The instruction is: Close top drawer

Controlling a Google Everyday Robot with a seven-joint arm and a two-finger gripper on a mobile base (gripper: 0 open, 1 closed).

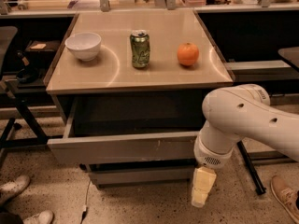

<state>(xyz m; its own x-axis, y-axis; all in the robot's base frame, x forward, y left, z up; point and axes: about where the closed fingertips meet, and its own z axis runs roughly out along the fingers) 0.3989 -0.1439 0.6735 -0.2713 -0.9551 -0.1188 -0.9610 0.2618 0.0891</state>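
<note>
The top drawer (126, 148) is a wide grey metal drawer with small white scratches on its flat front. It stands part way out of the cabinet under the beige tabletop (117, 76), and its dark inside shows behind the front. My gripper (202, 190) hangs from the white arm (243, 120), pointing down. It sits just in front of and a little below the right end of the drawer front.
On the tabletop stand a white bowl (83, 45), a green can (139, 49) and an orange (188, 54). A shorter drawer front (140, 174) sits below. Shoes (18, 186) are at bottom left, another shoe (285, 195) at bottom right, and a black stand leg (247, 164) on the right.
</note>
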